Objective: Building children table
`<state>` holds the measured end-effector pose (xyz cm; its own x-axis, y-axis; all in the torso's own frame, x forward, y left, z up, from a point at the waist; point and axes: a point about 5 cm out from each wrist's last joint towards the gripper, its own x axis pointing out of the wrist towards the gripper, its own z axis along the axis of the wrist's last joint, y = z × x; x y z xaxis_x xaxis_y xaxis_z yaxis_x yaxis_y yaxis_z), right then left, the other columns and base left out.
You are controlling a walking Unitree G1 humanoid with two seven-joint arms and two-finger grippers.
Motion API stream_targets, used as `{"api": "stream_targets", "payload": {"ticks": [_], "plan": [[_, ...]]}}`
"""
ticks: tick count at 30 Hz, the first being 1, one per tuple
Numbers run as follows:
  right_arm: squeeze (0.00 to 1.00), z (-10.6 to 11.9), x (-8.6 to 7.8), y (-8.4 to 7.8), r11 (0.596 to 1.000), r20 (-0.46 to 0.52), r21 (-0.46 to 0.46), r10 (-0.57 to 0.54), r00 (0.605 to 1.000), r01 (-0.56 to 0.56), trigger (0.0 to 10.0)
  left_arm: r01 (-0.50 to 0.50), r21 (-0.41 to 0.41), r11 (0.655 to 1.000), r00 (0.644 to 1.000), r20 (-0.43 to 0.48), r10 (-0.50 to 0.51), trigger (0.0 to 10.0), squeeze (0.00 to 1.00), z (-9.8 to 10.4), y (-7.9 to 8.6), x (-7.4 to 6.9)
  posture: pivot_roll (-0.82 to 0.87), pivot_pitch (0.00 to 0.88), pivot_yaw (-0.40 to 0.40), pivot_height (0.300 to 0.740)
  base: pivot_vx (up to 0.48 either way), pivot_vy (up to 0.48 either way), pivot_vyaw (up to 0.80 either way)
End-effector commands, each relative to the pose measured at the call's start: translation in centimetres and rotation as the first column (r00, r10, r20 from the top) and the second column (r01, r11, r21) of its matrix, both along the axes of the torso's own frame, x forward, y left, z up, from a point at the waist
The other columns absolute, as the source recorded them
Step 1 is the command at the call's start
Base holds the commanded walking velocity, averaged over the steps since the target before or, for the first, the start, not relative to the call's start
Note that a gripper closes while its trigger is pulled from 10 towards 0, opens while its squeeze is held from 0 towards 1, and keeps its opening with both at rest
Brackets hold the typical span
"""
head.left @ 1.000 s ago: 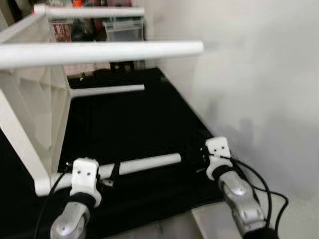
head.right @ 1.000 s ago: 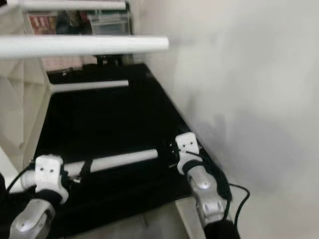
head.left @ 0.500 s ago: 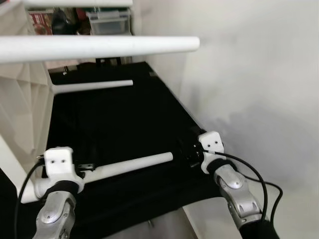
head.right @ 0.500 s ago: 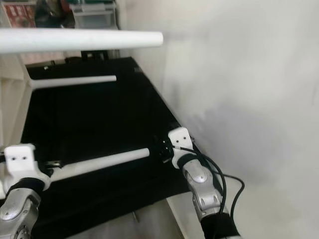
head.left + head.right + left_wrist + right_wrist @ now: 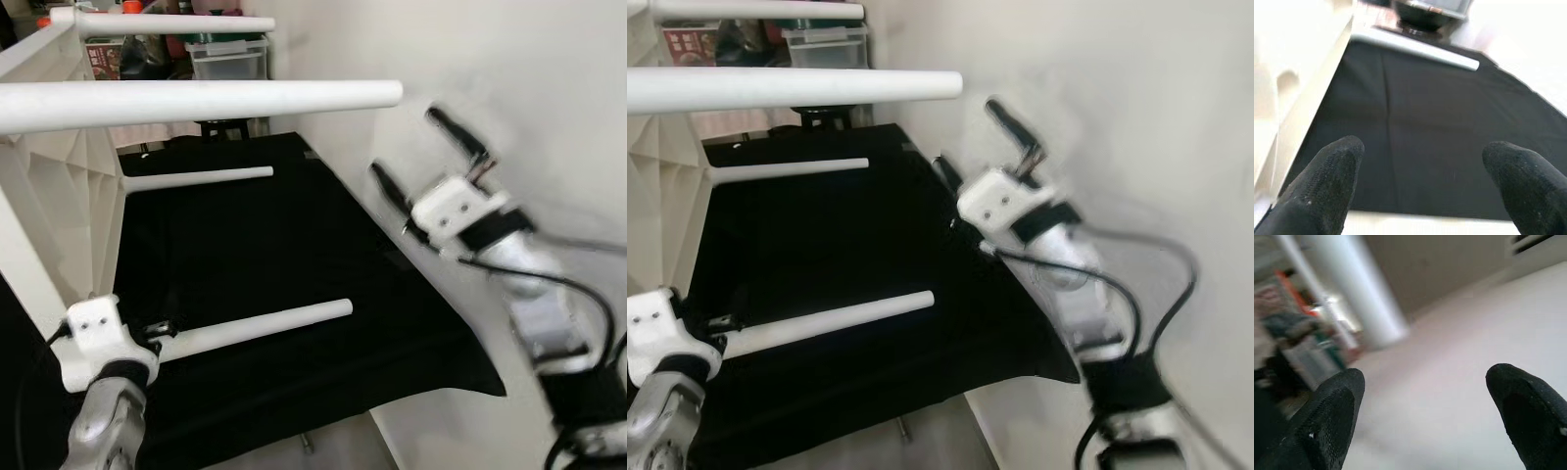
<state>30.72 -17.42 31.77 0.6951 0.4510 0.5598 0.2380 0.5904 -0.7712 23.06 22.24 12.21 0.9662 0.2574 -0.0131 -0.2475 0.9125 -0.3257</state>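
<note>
Table (image 5: 69,186), white and lying on its side on a black mat (image 5: 294,245), fills the left of the left eye view, its four round legs running level from the upright top toward the wall (image 5: 549,88) on the robot's right. The near top leg (image 5: 225,101) runs across the view above both low legs. The low far leg (image 5: 196,179) and the low near leg (image 5: 260,325) lie just over the mat, their free ends pointing the same way. The left gripper (image 5: 157,331) sits at the base of the low near leg, close to where it meets the top; its fingers are mostly hidden behind the white wrist block. The right gripper (image 5: 431,157), blurred, is up in the air before the wall, well above that leg's free end and just below the tip of the near top leg; its fingers are spread wide and hold nothing.

In the right eye view the same layout shows, with a bin (image 5: 823,44) and clutter beyond the far top leg (image 5: 754,11).

In the left wrist view the two fingers (image 5: 1327,181) stand wide apart with mat and, at the bottom edge, the low near leg between them. The tabletop edge lies beside one finger, and the low far leg crosses ahead, well beyond the jaws.

In the right wrist view the fingers (image 5: 1327,416) are wide apart and empty. A white leg rises slantwise ahead of them, blurred, with coloured clutter beside it.
</note>
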Motion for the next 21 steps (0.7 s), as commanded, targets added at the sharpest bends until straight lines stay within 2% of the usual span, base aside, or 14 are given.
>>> {"api": "stream_targets", "payload": {"ticks": [1,2,3,5,6,7,8,11,12,13,16,17,18,21], "plan": [[0.00,-0.4,0.0,0.4,1.000,-0.005,-0.017,0.006,1.000,-0.006,10.0,-0.014,-0.026,1.000,1.000,0.003,0.014,7.5,0.00,0.0,0.1,-0.2,-0.22,0.013,-0.022,0.740,0.000,0.000,0.00],[0.00,-0.4,0.0,0.4,1.000,-0.007,-0.024,0.009,1.000,-0.009,10.0,-0.020,-0.042,0.999,1.000,0.008,0.021,7.5,0.00,0.0,0.2,-0.4,-0.22,0.011,-0.024,0.740,0.000,0.000,0.00],[0.00,-0.3,0.2,0.7,0.999,-0.009,-0.029,0.016,1.000,-0.016,10.0,-0.021,-0.067,0.998,1.000,0.016,0.022,0.0,0.00,0.0,0.1,-0.6,-0.21,0.012,-0.028,0.740,0.000,0.000,0.00],[0.00,-0.2,0.3,0.9,0.999,-0.009,-0.035,0.020,1.000,-0.021,10.0,-0.019,-0.082,0.996,1.000,0.021,0.020,0.0,0.00,0.0,0.1,-0.7,-0.21,0.012,-0.028,0.740,0.000,0.000,0.00],[0.00,0.1,0.5,1.1,0.999,-0.006,0.009,0.035,0.999,-0.035,10.0,-0.016,-0.111,0.994,0.999,0.035,0.020,0.0,0.00,0.1,0.1,-0.9,-0.22,0.012,-0.029,0.740,0.000,0.000,0.00],[0.00,0.1,0.5,1.1,0.999,-0.006,0.009,0.035,0.999,-0.035,10.0,-0.016,-0.111,0.994,0.999,0.035,0.020,0.0,0.00,0.1,0.1,-0.9,-0.22,0.012,-0.029,0.740,0.000,0.000,0.00],[0.00,0.7,0.8,1.6,0.997,0.002,0.056,0.050,0.999,-0.050,10.0,-0.026,-0.213,0.977,0.997,0.067,0.041,0.0,0.00,0.2,-0.1,-1.5,-0.21,0.015,-0.035,0.740,0.000,0.000,0.00],[0.00,0.9,0.9,1.8,0.996,0.003,0.064,0.057,0.998,-0.057,10.0,-0.032,-0.253,0.967,0.996,0.077,0.053,0.0,0.00,0.2,-0.1,-1.8,-0.21,0.015,-0.035,0.740,0.000,0.000,0.00],[0.00,1.0,0.9,2.1,0.996,0.007,0.057,0.065,0.998,-0.065,10.0,-0.048,-0.326,0.944,0.993,0.084,0.079,0.0,0.00,0.0,0.1,-2.1,-0.21,0.014,-0.038,0.740,0.000,0.000,0.00],[0.00,1.0,0.9,2.1,0.996,0.007,0.057,0.065,0.998,-0.065,10.0,-0.048,-0.326,0.944,0.993,0.084,0.079,0.0,0.00,0.0,0.1,-2.1,-0.21,0.014,-0.038,0.740,0.000,0.000,0.00],[0.00,1.3,0.9,2.6,0.995,0.020,0.049,0.084,0.996,-0.085,10.0,-0.068,-0.447,0.892,0.985,0.113,0.132,0.0,0.00,-0.3,0.9,-2.9,-0.21,0.016,-0.040,0.740,0.000,0.000,0.00],[0.00,1.3,0.9,2.6,0.995,0.020,0.049,0.084,0.996,-0.085,10.0,-0.068,-0.447,0.892,0.985,0.113,0.132,0.0,0.00,-0.3,0.9,-2.9,-0.21,0.016,-0.040,0.740,0.000,0.000,0.00],[0.00,1.7,0.9,2.7,0.994,0.028,0.060,0.092,0.995,-0.094,10.0,-0.092,-0.487,0.868,0.978,0.122,0.172,0.0,0.00,-0.3,1.6,-3.2,-0.20,0.017,-0.040,0.740,0.000,0.000,0.00],[0.00,1.9,0.9,2.8,0.993,0.030,0.053,0.101,0.994,-0.102,10.0,-0.116,-0.506,0.855,0.973,0.116,0.201,0.0,0.00,-0.5,2.1,-3.6,-0.20,0.015,-0.041,0.740,0.000,0.000,0.00]]}}
